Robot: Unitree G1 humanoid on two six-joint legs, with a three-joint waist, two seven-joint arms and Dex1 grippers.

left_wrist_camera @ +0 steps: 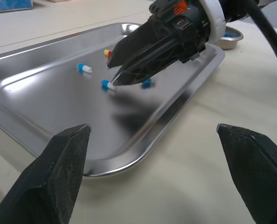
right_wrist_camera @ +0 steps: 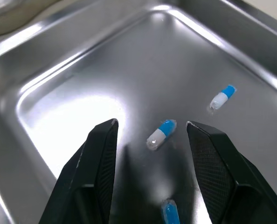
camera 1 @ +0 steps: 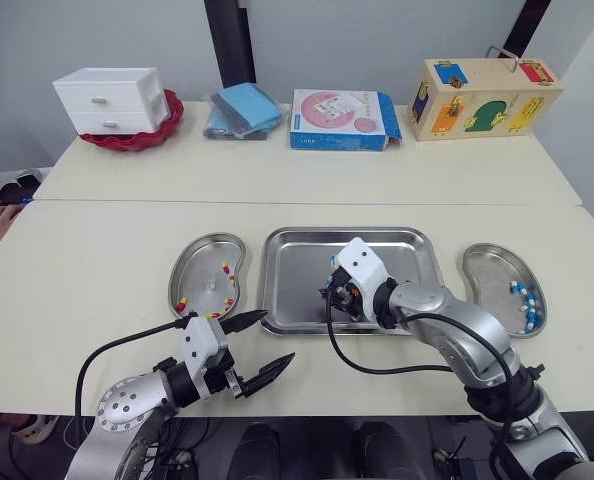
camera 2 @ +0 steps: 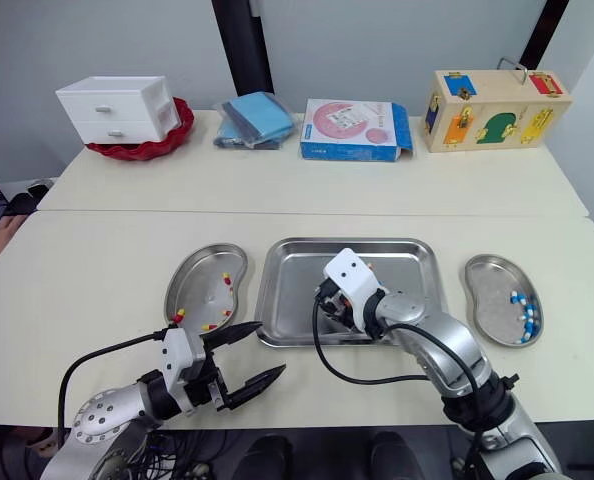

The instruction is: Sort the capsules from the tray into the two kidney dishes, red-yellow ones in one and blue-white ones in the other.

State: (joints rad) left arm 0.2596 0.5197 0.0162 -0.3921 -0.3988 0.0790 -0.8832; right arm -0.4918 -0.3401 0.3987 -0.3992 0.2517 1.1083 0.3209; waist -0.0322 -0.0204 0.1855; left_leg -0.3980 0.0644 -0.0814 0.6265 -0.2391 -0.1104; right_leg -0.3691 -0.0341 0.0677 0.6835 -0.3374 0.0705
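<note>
Right wrist view: the right end effector (right_wrist_camera: 151, 124) is spread open low over the tray floor, its two black fingers on either side of a blue-white capsule (right_wrist_camera: 161, 134) (not pinched, with a gap showing on each side). A second blue-white capsule (right_wrist_camera: 221, 97) lies near it.

In the left eye view this end effector is inside the tray (camera 1: 297, 265), at mid-frame. The left end effector (camera 1: 275, 337) hangs wide open over the bench (camera 1: 97, 260), lower left of centre, just off the tray's near left corner.

The left kidney dish (camera 1: 199, 262), just left of the tray, holds red-yellow capsules (camera 1: 225, 268). The right kidney dish (camera 1: 485, 265), at the right of the frame, holds blue-white capsules (camera 1: 525, 300).
</note>
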